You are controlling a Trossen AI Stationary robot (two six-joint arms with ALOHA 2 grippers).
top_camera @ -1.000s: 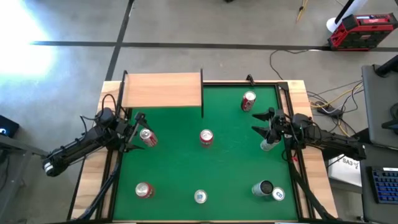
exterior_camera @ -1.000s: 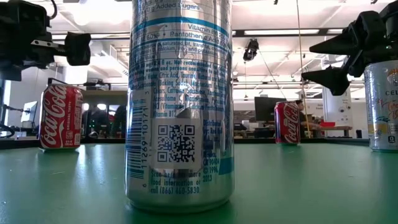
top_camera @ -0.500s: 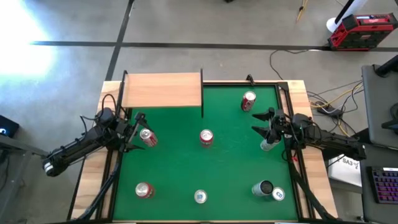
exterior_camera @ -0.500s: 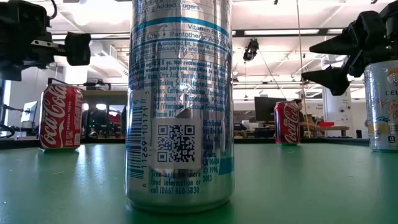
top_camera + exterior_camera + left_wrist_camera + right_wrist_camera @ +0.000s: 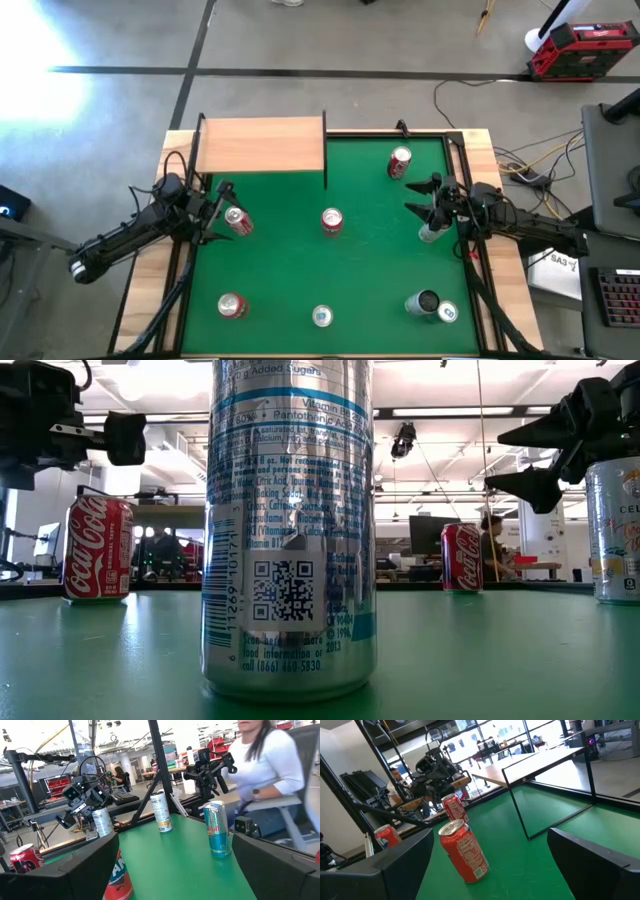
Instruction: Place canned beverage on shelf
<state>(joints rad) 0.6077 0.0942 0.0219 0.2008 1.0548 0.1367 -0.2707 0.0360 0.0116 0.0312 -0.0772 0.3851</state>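
Observation:
The shelf [image 5: 262, 145], a light-wood board on thin black legs, stands at the mat's far left corner and shows too in the right wrist view [image 5: 540, 762]. Several cans stand upright on the green mat [image 5: 370, 270]. My left gripper [image 5: 222, 211] hangs open and level at the left edge, a little above a red can [image 5: 237, 220] whose top shows low between its fingers [image 5: 117, 880]. At the right edge my right gripper [image 5: 424, 196] is open and level, above and beside a silver can [image 5: 430, 232]. It faces a red can [image 5: 462, 851] at mid-mat.
More cans stand on the mat: a red one [image 5: 400, 162] at the far right, a red one [image 5: 232, 305] and a silver-blue one [image 5: 321, 316] near the front edge, and two [image 5: 433, 306] at the near right. A person in white [image 5: 270, 760] sits beyond the table.

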